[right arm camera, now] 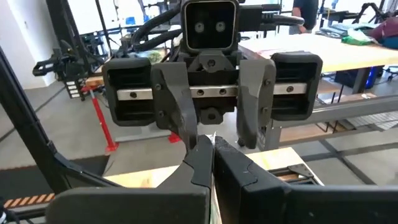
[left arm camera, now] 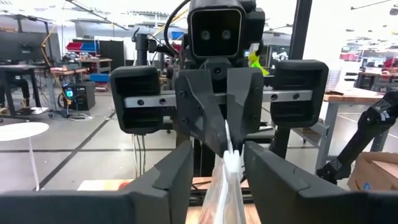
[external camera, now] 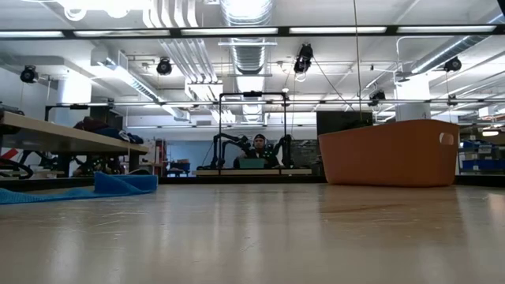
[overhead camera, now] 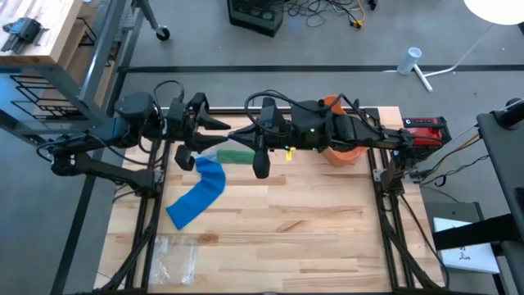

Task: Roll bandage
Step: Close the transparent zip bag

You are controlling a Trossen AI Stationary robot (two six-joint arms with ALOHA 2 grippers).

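A clear plastic bag [left arm camera: 225, 186] with something green [overhead camera: 236, 156] inside it hangs between my two grippers, high over the table's far middle. My right gripper [left arm camera: 227, 142] faces my left one and is shut on the bag's top. My left gripper [left arm camera: 217, 158] is open, with one finger on either side of the bag and a gap showing on each side. A blue bandage [overhead camera: 199, 195] lies partly unrolled and flat on the table, near the left side; the low view also shows this blue bandage [external camera: 95, 188]. My right gripper pinches the clear bag's bunched top edge [left arm camera: 230, 152] between its two fingers. The fingers lie level and come from the table's right. The bag hangs below the fingers.
An orange bin [overhead camera: 342, 152] stands at the far right of the table under my right arm. A second clear plastic bag [overhead camera: 176, 256] lies near the front left corner. The wooden tabletop [overhead camera: 311, 221] is bare in the middle and front right.
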